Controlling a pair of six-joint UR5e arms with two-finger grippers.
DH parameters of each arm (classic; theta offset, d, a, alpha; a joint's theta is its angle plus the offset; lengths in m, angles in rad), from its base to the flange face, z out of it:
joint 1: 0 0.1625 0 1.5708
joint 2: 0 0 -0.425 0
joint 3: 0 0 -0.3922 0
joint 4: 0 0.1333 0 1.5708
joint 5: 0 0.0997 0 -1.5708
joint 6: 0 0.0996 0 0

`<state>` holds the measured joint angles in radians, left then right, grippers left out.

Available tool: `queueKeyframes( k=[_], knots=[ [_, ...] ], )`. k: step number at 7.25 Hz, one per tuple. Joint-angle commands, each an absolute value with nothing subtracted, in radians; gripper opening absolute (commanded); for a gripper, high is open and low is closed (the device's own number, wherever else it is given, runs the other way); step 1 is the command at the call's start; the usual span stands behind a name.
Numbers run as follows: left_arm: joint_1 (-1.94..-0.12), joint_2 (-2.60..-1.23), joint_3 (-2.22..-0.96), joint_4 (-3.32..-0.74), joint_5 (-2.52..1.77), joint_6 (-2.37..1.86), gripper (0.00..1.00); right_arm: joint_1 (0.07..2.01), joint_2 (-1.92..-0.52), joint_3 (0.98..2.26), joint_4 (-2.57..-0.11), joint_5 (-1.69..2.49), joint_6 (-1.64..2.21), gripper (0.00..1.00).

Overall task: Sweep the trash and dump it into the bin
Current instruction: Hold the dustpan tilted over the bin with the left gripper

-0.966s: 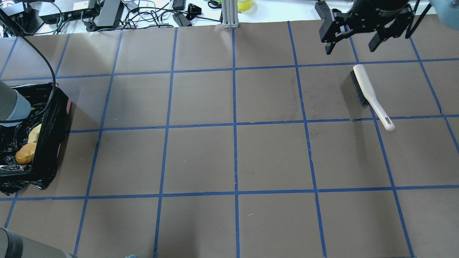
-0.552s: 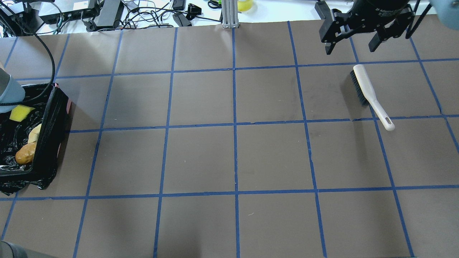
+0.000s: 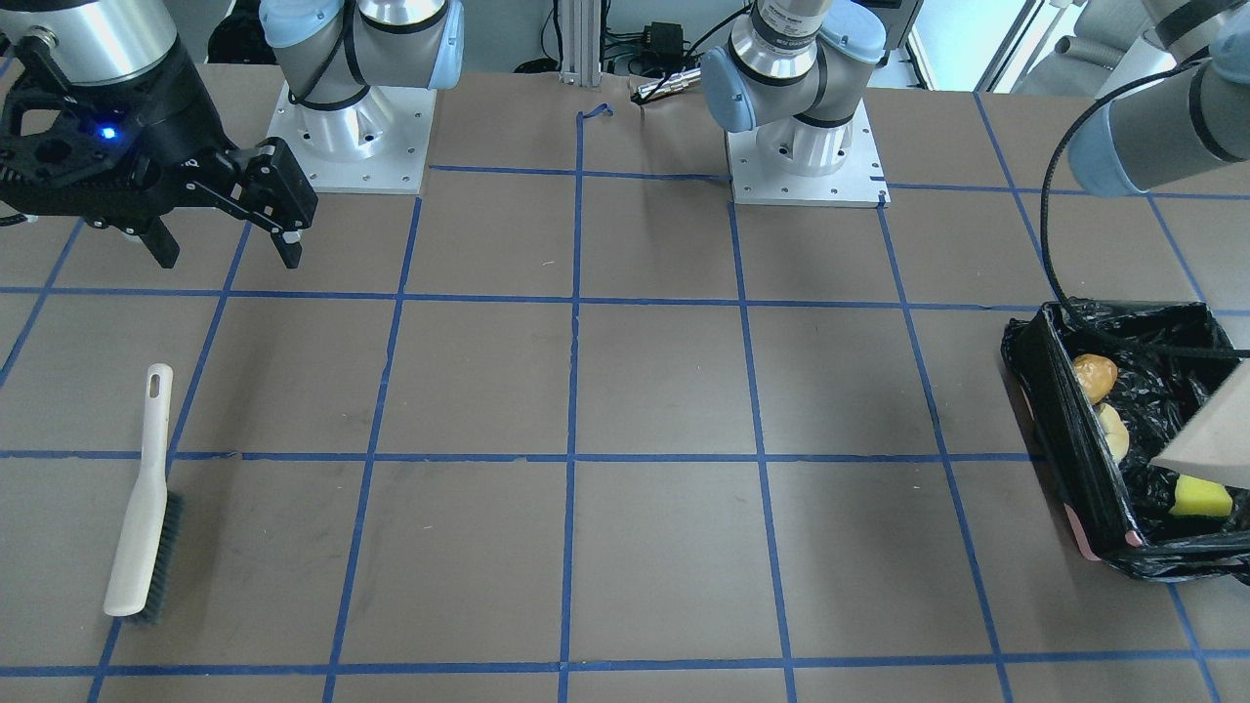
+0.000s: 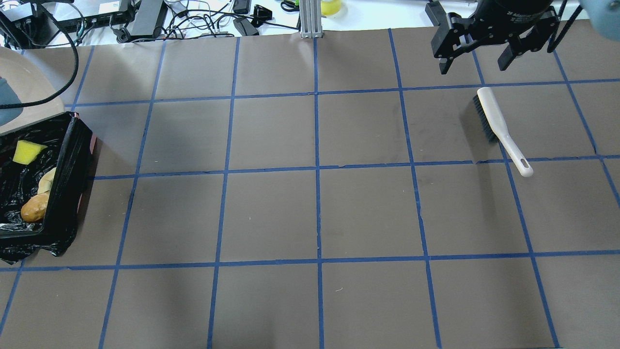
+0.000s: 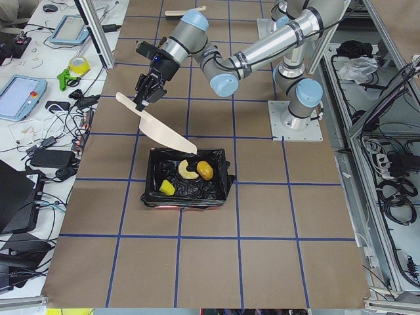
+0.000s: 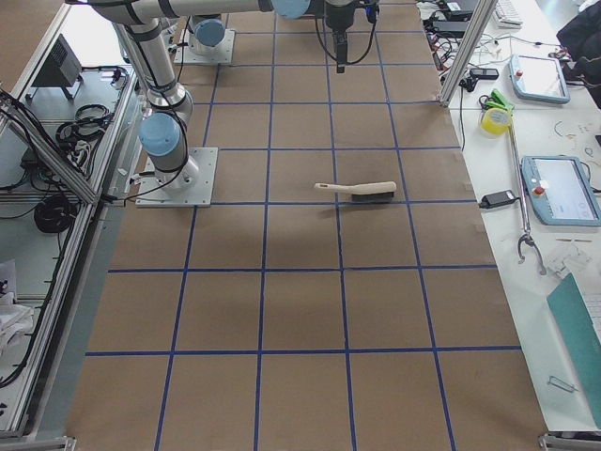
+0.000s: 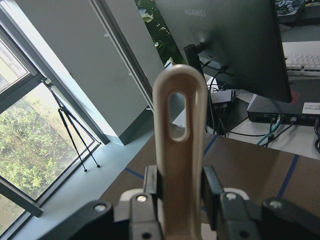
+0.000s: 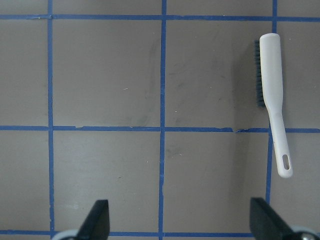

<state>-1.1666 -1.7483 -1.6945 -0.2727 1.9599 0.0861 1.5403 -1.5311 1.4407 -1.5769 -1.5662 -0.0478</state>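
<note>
The croissant (image 4: 47,180), the yellow sponge (image 4: 26,151) and the tan lump (image 4: 34,208) all lie inside the bin (image 4: 69,169). The left gripper (image 7: 181,190) is clamped on the handle of the dustpan (image 5: 161,128), which hangs tilted with its lip over the bin's edge. Well away from the bin, the right gripper (image 4: 473,65) hovers spread wide and empty near the brush (image 4: 499,126), which lies on the table (image 4: 271,213).

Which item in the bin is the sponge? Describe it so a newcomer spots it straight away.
Find the black-lined bin on the table on the robot's left side. Three items lie inside it; the sponge is the bright yellow wedge at the end farthest from the robot's base. Its neighbours, the croissant and the brown lump, are rounded and tan.
</note>
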Motion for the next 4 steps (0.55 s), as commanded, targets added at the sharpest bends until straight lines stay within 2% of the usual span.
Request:
queueKeyframes(
  k=[1, 4],
  knots=[
    [-1.273, -1.727, -1.692, -0.439, 2.012, -0.135, 0.00, 1.540, -1.531, 1.443, -1.577, -1.566, -0.049, 1.00],
    [-1.336, -1.732, -1.692, -0.651, 1.999, -0.540, 0.00, 1.540, -1.534, 1.443, -1.575, -1.566, -0.049, 1.00]
  ],
)
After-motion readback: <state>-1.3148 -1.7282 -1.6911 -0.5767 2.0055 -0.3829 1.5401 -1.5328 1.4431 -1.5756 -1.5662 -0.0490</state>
